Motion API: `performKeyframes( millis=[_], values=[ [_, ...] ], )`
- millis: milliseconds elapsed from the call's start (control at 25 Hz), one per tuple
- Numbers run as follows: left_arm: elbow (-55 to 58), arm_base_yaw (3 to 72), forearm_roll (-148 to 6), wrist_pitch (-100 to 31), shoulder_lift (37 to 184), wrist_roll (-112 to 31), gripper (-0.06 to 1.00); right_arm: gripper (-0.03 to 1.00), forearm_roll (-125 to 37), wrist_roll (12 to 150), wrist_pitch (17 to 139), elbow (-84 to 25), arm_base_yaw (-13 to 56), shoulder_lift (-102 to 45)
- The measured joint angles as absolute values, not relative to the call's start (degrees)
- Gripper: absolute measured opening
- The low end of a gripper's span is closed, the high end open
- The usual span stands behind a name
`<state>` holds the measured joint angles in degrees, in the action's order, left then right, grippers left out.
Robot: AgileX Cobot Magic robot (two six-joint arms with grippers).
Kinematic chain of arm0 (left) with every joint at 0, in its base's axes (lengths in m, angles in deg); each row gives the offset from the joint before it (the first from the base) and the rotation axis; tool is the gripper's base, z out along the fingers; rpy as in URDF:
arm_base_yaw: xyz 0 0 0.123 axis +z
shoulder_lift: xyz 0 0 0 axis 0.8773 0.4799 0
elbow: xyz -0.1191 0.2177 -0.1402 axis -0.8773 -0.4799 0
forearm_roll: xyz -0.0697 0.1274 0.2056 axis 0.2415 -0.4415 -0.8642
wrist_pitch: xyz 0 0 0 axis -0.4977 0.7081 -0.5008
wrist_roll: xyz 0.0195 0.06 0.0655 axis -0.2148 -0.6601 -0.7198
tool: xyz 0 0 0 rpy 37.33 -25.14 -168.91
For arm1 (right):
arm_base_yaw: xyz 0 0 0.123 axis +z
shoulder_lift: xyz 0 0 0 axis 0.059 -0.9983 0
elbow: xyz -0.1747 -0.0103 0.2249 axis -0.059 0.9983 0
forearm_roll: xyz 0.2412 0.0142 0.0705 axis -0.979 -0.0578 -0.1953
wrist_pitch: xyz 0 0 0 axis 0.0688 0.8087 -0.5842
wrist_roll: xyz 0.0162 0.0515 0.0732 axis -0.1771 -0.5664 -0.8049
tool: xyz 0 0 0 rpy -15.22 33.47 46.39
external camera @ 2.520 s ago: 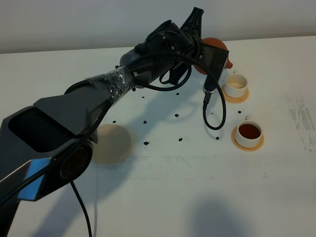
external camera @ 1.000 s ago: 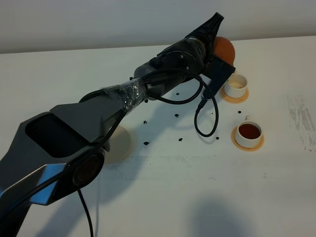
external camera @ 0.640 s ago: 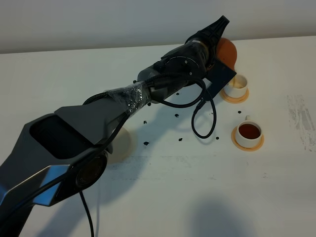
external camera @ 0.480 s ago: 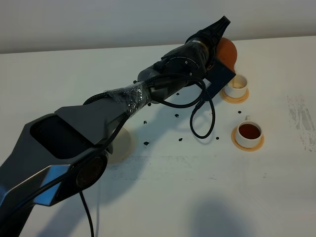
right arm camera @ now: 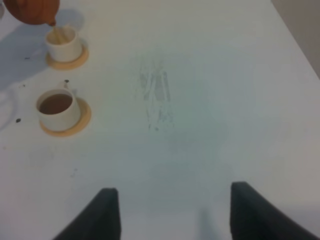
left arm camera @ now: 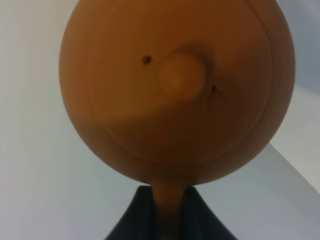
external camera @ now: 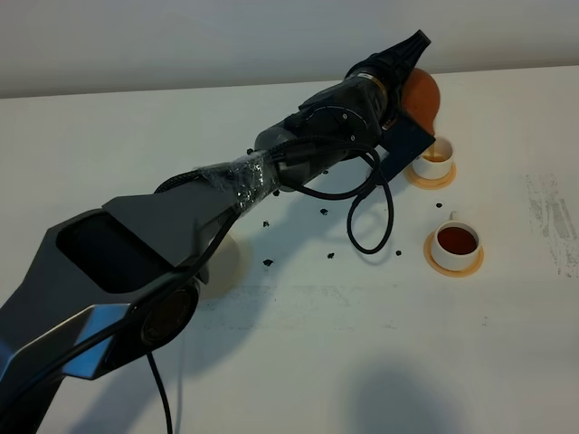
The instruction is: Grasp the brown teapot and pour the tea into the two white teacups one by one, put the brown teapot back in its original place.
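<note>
Pour under way, second cup.

- Left gripper: jaws clamped on the loop handle of the brown teapot. Wrist view looks straight onto the lid and knob. The pot is tipped, held off the desk at about 1 o'clock in the high view.
- Far teacup: sits on its coaster right under the spout, at 5 o'clock from the pot. The right wrist view shows a thin stream going in and amber in the cup. Level hard to read.
- Near teacup: at 3 o'clock on the desk, on its own coaster, dark tea close to the brim. Counts as done.
- Cream disc: at 9 o'clock, bare, partly under the arm, well apart from the pot.
- Right gripper: jaws spread, nothing between them, hanging over bare desk away from the cups.

Tally, as judged: one cup filled and the other filling. Left to do: finish this pour, level the pot, carry it across to the disc, let go.
</note>
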<state>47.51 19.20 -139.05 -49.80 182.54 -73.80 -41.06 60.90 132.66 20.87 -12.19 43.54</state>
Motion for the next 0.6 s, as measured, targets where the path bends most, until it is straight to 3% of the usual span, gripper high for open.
performKeyframes(
  millis=[600],
  values=[
    [47.5, 19.2, -142.1, -47.7, 182.5, -74.2, 0.09, 0.47, -41.1, 60.9, 132.7, 20.9, -12.2, 43.5]
  ],
)
